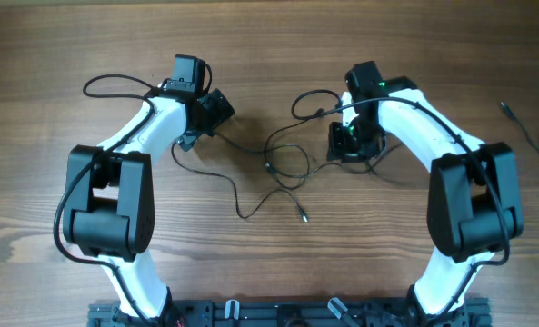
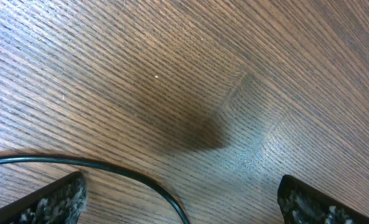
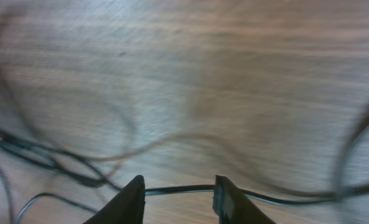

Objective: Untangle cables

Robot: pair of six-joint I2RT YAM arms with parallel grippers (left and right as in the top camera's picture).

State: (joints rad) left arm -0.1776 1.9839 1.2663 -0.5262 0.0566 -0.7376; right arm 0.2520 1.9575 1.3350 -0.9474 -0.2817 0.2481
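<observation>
Step in hand: taking hold of strands. The cables [image 1: 283, 168] lie in loose crossed loops between the arms. Right gripper [image 3: 179, 190] is part-spread, with one strand across its gap, unpinched; I judge it should close next. Left gripper [image 2: 181, 183] is spread wide, a strand beside one finger. A separate thin wire [image 1: 528, 132] lies well apart, far right. The thick arm lead [image 1: 114, 84] may snag.

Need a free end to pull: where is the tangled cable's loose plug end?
Overhead view: the plug end lies near the middle, on the robot-base side of the tangle, between the left arm and right arm.
</observation>
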